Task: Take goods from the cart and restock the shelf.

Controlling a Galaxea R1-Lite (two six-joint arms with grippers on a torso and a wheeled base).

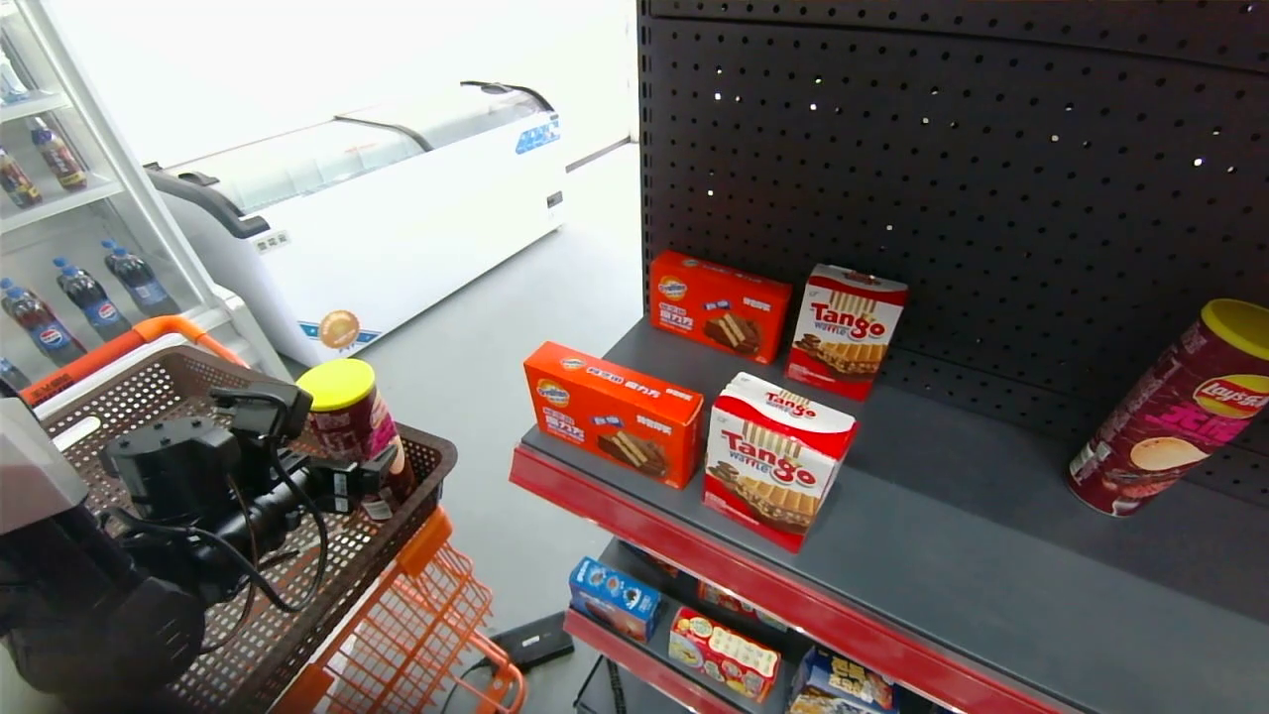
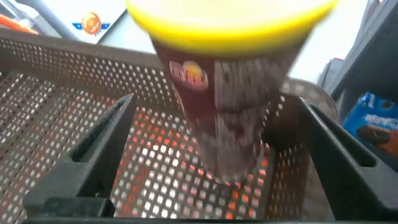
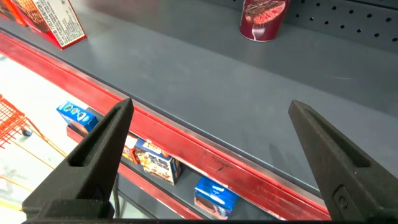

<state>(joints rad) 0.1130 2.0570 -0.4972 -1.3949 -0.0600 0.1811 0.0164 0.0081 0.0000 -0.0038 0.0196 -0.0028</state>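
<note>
A dark red chip can (image 1: 342, 416) with a yellow lid stands up out of the brown cart basket (image 1: 421, 451). My left gripper (image 1: 382, 478) is open, one finger on each side of the can (image 2: 230, 112), with a gap showing at the fingers (image 2: 99, 134). Whether the can's base rests on the basket floor is hidden. My right gripper (image 3: 211, 106) hangs open over the front of the grey shelf (image 3: 249, 93), holding nothing. On that shelf (image 1: 991, 555) a second chip can (image 1: 1170, 416) stands near the pegboard.
Two orange biscuit boxes (image 1: 615, 412) and two red-and-white wafer boxes (image 1: 778, 456) stand on the shelf's left part. The lower shelf (image 1: 714, 650) holds several packs. A chest freezer (image 1: 397, 208) and a drinks cooler (image 1: 59, 198) stand behind the cart.
</note>
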